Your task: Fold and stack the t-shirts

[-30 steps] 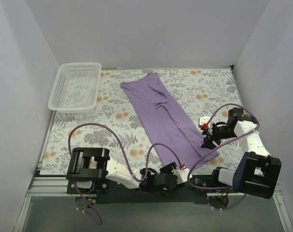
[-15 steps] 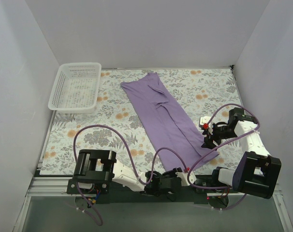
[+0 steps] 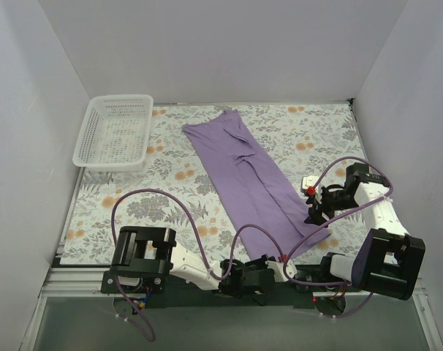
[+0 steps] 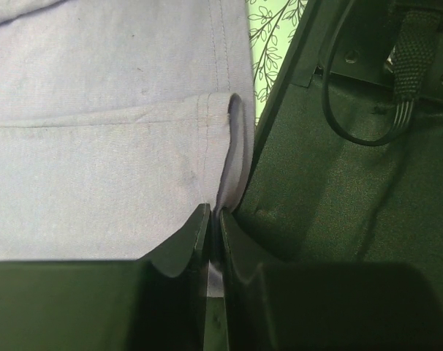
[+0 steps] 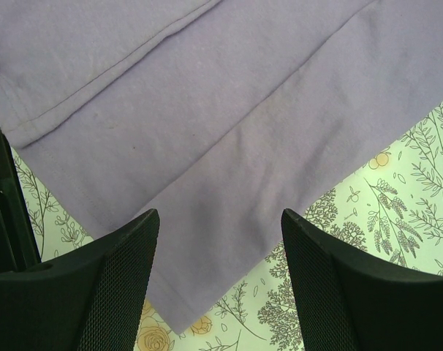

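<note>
Out at ten o'clock on the worktop sits the white plastic basket (image 3: 113, 131), on the far left corner of the floral table cover (image 3: 163, 201), well apart from everything else. Moving to the middle, there's the lavender t-shirt (image 3: 243, 172), folded lengthwise into a long narrow band. It lies flat on the cover and runs diagonally from about twelve o'clock down toward five o'clock.

At six o'clock, right on the near edge, the left arm is stretched low along the front rail. On the wrist camera the left fingers (image 4: 196, 241) are clenched, with a thin sliver of lavender cloth caught between the tips. The stitched hem of the shirt curls up in a small loop just at twelve o'clock from them. A black mounting plate (image 4: 338, 183) with a cable fills the right of that view.

Over at four o'clock, the right fingers (image 5: 112, 285) are spread wide and grasping nothing. They are poised above the near right part of the shirt. Between the tips you see purple cloth and its pointed corner at six o'clock, with flowered cover beyond.
</note>
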Robot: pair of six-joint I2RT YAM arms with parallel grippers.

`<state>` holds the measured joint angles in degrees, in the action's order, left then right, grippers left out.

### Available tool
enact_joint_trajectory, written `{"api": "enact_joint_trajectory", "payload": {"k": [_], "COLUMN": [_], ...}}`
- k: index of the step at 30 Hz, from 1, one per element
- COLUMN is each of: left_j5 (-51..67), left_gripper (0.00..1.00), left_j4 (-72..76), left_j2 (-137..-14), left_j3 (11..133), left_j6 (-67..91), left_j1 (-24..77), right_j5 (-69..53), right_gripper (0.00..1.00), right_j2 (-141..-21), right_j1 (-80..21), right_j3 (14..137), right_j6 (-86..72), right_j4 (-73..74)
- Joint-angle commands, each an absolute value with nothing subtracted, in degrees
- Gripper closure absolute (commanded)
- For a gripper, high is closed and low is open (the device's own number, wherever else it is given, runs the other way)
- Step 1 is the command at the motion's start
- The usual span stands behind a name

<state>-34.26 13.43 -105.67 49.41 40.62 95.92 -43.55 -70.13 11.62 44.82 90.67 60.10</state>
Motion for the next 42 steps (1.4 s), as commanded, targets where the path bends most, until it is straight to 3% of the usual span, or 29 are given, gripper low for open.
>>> {"api": "enact_joint_trajectory", "payload": {"k": [1,42], "left_j5": [-36.4,-30.4], "left_gripper": [1.0,1.0], "left_j4": [11.6,20.7], "left_j2": [-104.6,-94.1], "left_j3": [49.8,41.4], "left_j6": [39.7,43.8], "left_j1": [95.2,93.3], "right_j5": [-44.6,-43.9], "right_gripper": [0.26,0.27], "right_j2": [-70.3,-70.9], "right_j1": [12.0,12.2], "right_j3": [45.4,45.5], "right_j6": [91.8,91.3], "right_j4": [61.7,62.1]}}
